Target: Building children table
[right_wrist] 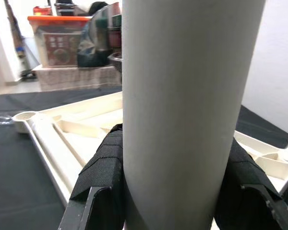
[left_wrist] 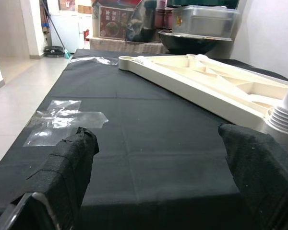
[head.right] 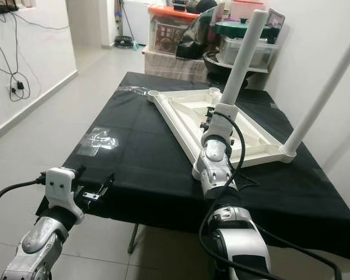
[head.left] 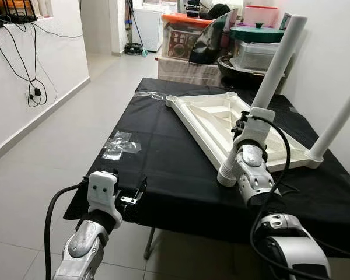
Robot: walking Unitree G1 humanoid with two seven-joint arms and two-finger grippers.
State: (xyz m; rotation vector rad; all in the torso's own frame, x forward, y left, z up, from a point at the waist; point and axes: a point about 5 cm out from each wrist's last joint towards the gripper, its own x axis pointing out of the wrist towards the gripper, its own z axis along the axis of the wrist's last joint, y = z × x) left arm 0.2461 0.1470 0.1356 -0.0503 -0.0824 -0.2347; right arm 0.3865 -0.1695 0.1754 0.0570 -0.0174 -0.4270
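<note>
While the right gripper (right_wrist: 170,191) clamps a table leg (head.left: 273,81) in the upturned tabletop's (head.left: 213,125) corner socket, seating is underway; next, twist firmly. Left gripper (left_wrist: 158,158) hovers wide open.

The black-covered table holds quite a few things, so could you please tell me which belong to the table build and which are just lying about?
Part of the job:
- upturned white tabletop
- near leg, gripped by the right claw
- far leg, standing in its corner socket

Just lying about:
- clear plastic wrap
- storage boxes behind
- wall cables
- left claw, open and idle
</note>
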